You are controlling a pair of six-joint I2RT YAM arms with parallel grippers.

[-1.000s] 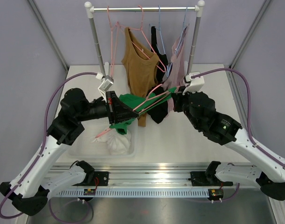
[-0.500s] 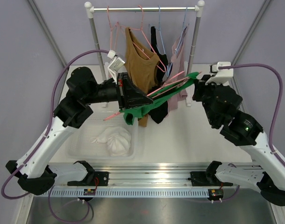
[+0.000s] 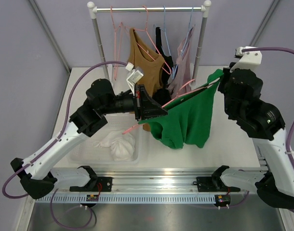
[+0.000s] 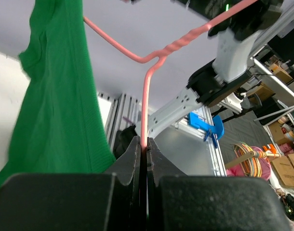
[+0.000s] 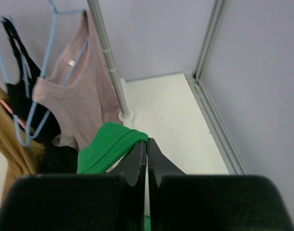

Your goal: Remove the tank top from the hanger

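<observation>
- Left jaws: closed on one shoulder of the pink hanger (image 4: 146, 96), just beside its twisted neck. The left wrist view shows no gap between them.
- Right jaws: closed on a bunched upper edge of the green tank top (image 3: 190, 120). The right wrist view shows fabric pinched at the tips.
- Tank top is in the air above the bench (image 3: 224, 149), between the two arms. It drapes down from the hanger arm and touches nothing below.
- Key relation: the hanger's long axis runs from the left jaws, low, up and right to the right jaws, high. The cloth hangs off the right-hand part of that line.
- Right arm (image 3: 253, 110) is nearer the cloth and already has it. Left arm (image 3: 96, 106) only anchors the hanger.
- Likely next: draw the right jaws away along that axis, past the hanger tip, with the left holding firm. Risk is a strap snagging on the tip.
- Can't tell whether the far strap is off the hanger yet.
- Counts: one green tank top, one hanger in hand, two arms.
- On the rack (image 3: 149, 8): three garments, brown (image 3: 144, 62), black (image 3: 162, 48) and dusty pink (image 5: 82, 91), plus bare pink hangers, number unclear.
- One clear bin (image 3: 84, 149) holding one white cloth (image 3: 119, 144).
</observation>
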